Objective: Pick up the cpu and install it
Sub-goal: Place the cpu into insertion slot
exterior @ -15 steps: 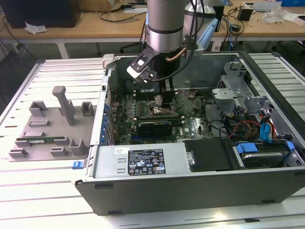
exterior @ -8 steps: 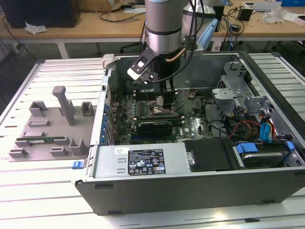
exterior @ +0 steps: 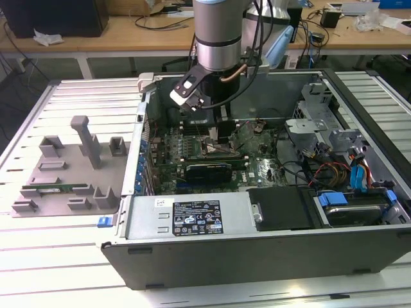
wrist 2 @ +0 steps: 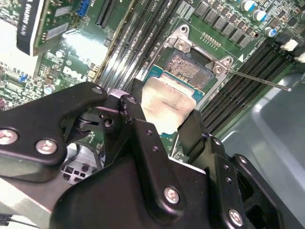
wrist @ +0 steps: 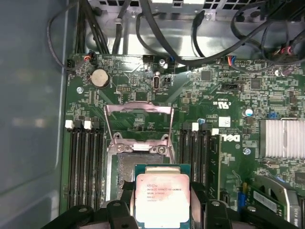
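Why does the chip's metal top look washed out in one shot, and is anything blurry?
Second wrist view: glare pales the top of the cpu, and the near black jaws clamping its sides look soft. First wrist view: the cpu is evenly lit; the grey case wall is blurred. Exterior view: the ribbed table gleams bright under room light.

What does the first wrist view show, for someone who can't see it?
A black gripper holds a flat square silver-topped cpu partly over the open metal socket frame on a green motherboard, with black cables behind.
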Controlling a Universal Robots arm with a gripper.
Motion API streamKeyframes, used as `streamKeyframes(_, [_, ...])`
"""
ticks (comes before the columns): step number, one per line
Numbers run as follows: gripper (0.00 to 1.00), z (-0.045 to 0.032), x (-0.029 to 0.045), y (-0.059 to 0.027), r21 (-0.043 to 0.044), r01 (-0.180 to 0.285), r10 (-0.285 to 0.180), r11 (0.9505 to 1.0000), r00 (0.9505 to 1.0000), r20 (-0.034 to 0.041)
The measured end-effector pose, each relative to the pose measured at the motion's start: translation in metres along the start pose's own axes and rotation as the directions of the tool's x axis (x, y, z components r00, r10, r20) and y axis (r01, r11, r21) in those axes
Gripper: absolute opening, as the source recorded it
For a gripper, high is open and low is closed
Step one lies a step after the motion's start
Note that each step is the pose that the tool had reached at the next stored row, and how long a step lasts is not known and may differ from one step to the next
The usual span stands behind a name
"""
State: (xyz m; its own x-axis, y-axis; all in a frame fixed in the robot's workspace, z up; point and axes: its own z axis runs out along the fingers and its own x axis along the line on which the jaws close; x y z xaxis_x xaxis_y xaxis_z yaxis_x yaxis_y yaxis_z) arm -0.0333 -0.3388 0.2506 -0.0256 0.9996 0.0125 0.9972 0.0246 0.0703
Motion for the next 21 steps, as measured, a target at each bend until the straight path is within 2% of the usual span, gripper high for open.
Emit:
streamKeyframes(7, [0.55, 0.0117, 0.0034, -0.0008, 0.0, 0.0, 0.0, 1.0, 1.0, -0.0007])
streamKeyframes(21, [0.55, 0.0233, 0.0104, -0.0046, 0.0001, 0.0, 0.0, 1.0, 1.0, -0.0012])
